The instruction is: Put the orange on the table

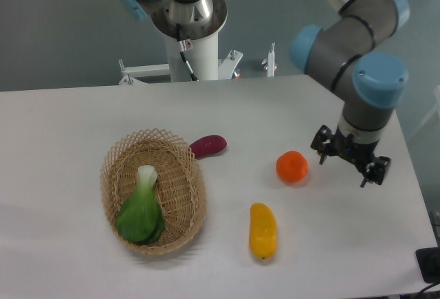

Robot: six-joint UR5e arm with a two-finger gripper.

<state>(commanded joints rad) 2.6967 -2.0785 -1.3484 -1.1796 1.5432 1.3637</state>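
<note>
**Orange down on the table, gripper clear of it**

Fixed camera view: The orange (292,166) sits on the white table (62,141), right of centre, with nothing holding it. The gripper (349,161) hangs to the right of the fruit, apart from it, its two dark fingers (372,172) spread wide with only bare tabletop showing between them; it grips nothing.

Left of the orange, a purple oblong vegetable (207,146) lies just beside the far rim of the woven basket (110,175), whether touching or not cannot be told. The basket holds a green leafy vegetable (141,209) with a pale stalk. Near the front edge, a yellow-orange elongated vegetable (262,229) lies on the table, nearer to the camera than the orange and apart from it. The arm's base column (189,31) stands at the far edge of the table.

Judged from how things lie, the placing step looks done: the fruit rests on the tabletop, well away from the basket and free of the fingers. What remains, if anything, is retreat. That calls for the arm to lift or swing away to the right or upward without sweeping back leftward, since a brush from a finger could set the round fruit rolling toward the yellow vegetable or the table's edge.
</note>
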